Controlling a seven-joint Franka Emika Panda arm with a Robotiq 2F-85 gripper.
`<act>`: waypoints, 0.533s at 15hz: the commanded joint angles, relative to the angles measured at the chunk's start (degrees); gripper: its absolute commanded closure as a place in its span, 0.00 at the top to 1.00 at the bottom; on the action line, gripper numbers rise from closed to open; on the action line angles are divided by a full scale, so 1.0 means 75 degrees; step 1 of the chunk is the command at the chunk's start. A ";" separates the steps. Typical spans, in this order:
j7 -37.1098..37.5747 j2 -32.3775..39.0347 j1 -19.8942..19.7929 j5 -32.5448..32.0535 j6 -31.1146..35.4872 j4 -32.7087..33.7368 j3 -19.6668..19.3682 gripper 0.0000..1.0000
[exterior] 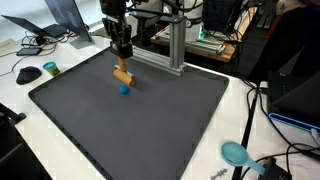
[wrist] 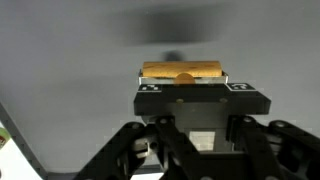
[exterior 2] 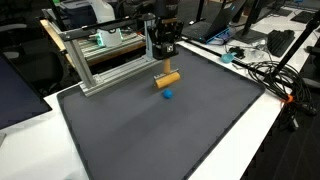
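My gripper (exterior: 122, 62) hangs over the far part of a dark grey mat (exterior: 140, 130) and is shut on a tan wooden roller (exterior: 122, 75), held a little above the mat. The roller also shows in an exterior view (exterior 2: 167, 78) below the gripper (exterior 2: 164, 60), and in the wrist view (wrist: 183, 71) just beyond the gripper body (wrist: 200, 85). A small blue ball (exterior: 124, 89) lies on the mat right under the roller; it also shows in an exterior view (exterior 2: 168, 96). The ball is hidden in the wrist view.
An aluminium frame (exterior: 170, 50) stands at the mat's far edge, close behind the gripper. A teal round object (exterior: 236, 153) and cables lie on the white table by the mat's near corner. A computer mouse (exterior: 28, 74) and a laptop sit at the far side.
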 commanded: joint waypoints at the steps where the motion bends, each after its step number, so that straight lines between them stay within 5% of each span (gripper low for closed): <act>1: -0.0180 0.0362 0.0056 -0.0078 0.0128 0.0370 -0.0145 0.22; 8: -0.0172 0.0753 0.0093 -0.0109 0.0203 0.0558 -0.0206 0.22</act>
